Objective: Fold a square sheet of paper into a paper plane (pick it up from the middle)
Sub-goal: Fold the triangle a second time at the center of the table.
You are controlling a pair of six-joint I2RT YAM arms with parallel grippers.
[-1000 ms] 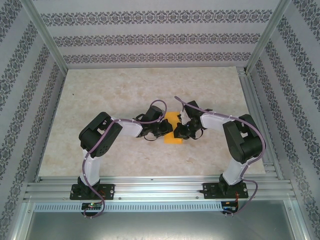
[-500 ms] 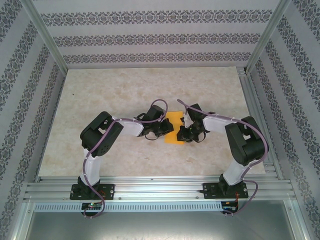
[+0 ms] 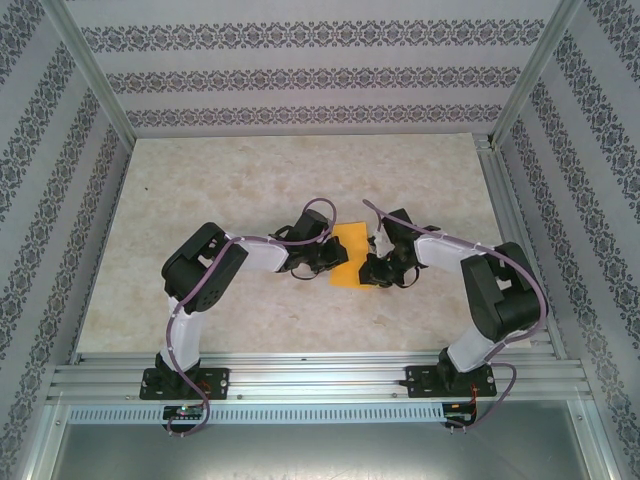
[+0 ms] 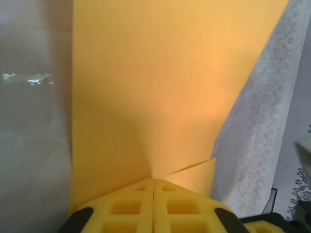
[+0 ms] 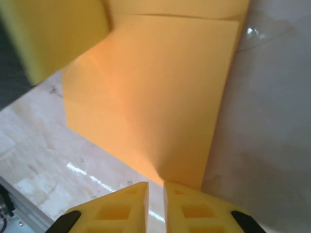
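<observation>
The square sheet of paper (image 3: 350,254) is orange-yellow and lies between my two grippers at the middle of the table. In the left wrist view the paper (image 4: 160,87) rises from my left gripper (image 4: 153,180), whose jaws are shut on its edge; a folded flap (image 4: 197,175) sticks out to the right. My right gripper (image 5: 155,184) has a narrow gap between its jaws, with table showing through it. The paper's (image 5: 155,97) lower corner ends just ahead of the right fingertip, not clamped. Seen from above, the left gripper (image 3: 336,262) and right gripper (image 3: 368,268) face each other across the sheet.
The pale marbled table (image 3: 230,180) has patterned walls on three sides and aluminium posts (image 3: 95,75) at the corners. A metal rail (image 3: 320,375) carries the arm bases at the near edge. The left gripper's yellow finger (image 5: 53,34) looms in the right wrist view.
My right gripper has drawn back to the right and its jaws have parted slightly off the paper. The left gripper has stayed put, still clamped, and more of the sheet shows between them.
</observation>
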